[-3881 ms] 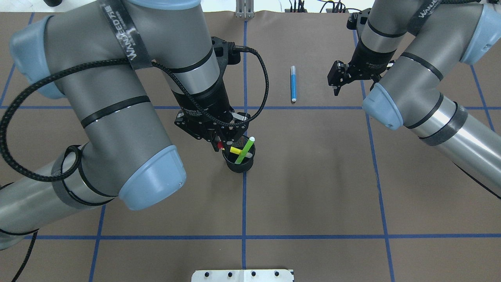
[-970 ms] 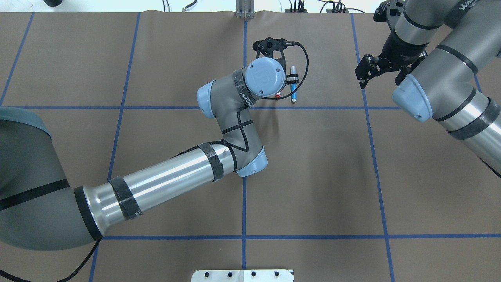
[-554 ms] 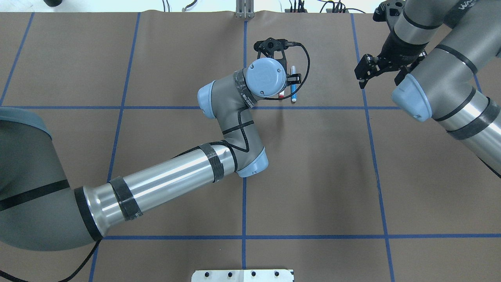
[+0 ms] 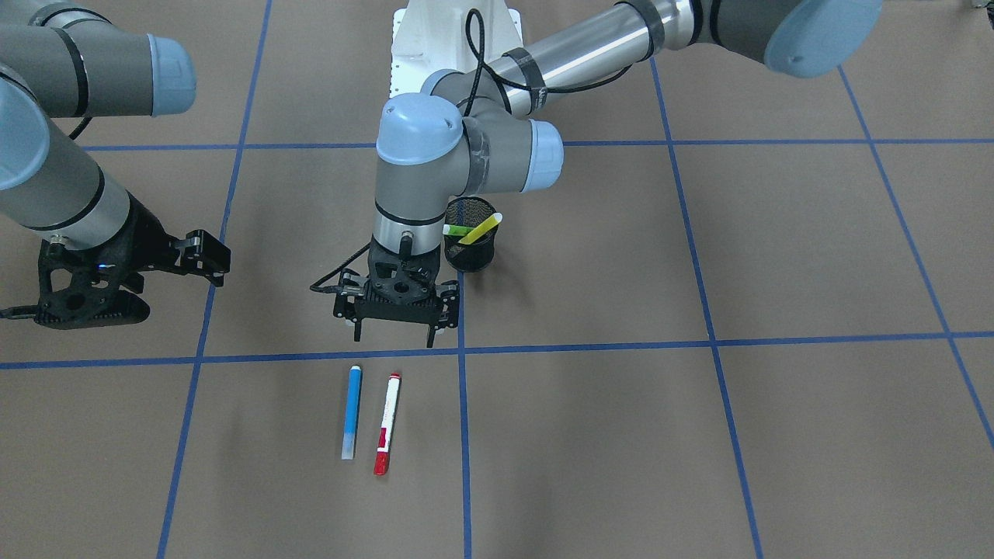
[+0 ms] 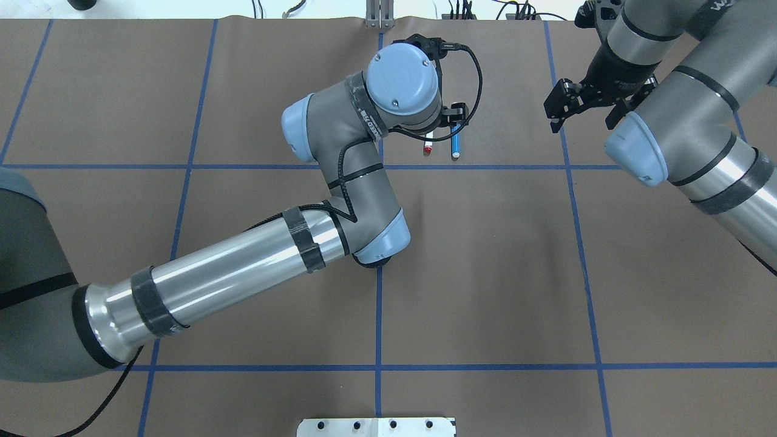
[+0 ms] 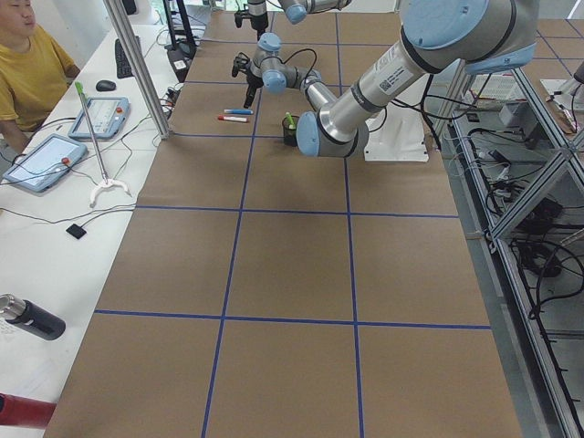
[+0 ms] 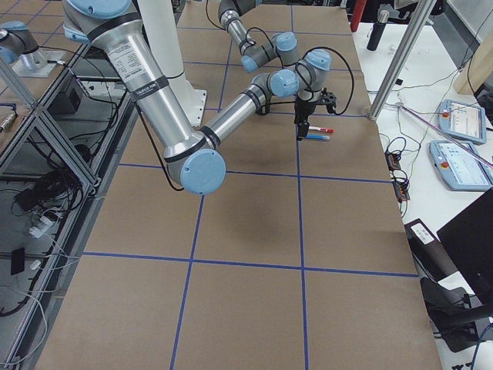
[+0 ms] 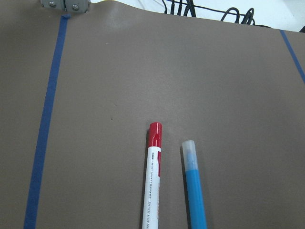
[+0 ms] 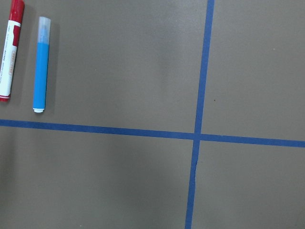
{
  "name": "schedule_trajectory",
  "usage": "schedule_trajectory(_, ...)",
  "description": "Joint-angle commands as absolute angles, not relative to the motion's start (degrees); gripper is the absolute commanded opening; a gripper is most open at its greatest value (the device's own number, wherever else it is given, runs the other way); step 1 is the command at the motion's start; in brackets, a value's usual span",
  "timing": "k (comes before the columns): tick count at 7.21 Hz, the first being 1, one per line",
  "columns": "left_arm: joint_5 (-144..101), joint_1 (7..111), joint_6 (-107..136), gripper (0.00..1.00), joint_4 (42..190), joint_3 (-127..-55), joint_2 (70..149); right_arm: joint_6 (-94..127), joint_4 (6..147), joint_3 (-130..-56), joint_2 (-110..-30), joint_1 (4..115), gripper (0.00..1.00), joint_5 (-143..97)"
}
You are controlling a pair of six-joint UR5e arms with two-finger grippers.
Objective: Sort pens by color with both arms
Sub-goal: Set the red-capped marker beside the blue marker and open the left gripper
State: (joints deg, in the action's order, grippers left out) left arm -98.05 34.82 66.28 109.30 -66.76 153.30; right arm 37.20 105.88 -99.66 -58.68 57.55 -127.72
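Observation:
A blue pen (image 4: 352, 411) and a white-barrelled pen with a red cap (image 4: 387, 423) lie side by side on the brown table, a small gap between them. My left gripper (image 4: 394, 340) hangs open just above and behind them, holding nothing. The left wrist view shows the red-capped pen (image 8: 152, 181) and the blue pen (image 8: 194, 191) lying free. A yellow pen (image 4: 481, 227) and a green pen (image 4: 452, 230) stand in the black mesh cup (image 4: 470, 244). My right gripper (image 5: 581, 121) is open and empty, well to the right of the two pens.
Blue tape lines (image 4: 590, 343) split the table into large squares. The left arm's elbow (image 5: 376, 233) covers the cup from overhead. A white pedestal (image 4: 454, 35) stands at the robot's base. A person (image 6: 32, 68) sits with tablets at the far side table.
The left arm carried the red-capped pen from the cup to beside the blue pen, let it go and rose. The right gripper has barely shifted.

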Motion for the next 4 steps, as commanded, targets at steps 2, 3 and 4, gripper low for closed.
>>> schedule_trajectory(2,-110.1,40.9,54.2,0.99,81.5,-97.1,142.4,48.6,99.8,-101.1,-58.3,54.2,0.99,-128.1)
schedule_trajectory(3,-114.2,43.9,50.6,0.99,79.6,-103.1,137.5,55.5,94.4,-100.9,-58.3,51.9,0.99,-128.1)
schedule_trajectory(4,-119.1,47.3,46.5,0.99,79.6,-105.4,133.9,60.9,90.5,-100.8,-58.0,49.2,0.99,-127.8)
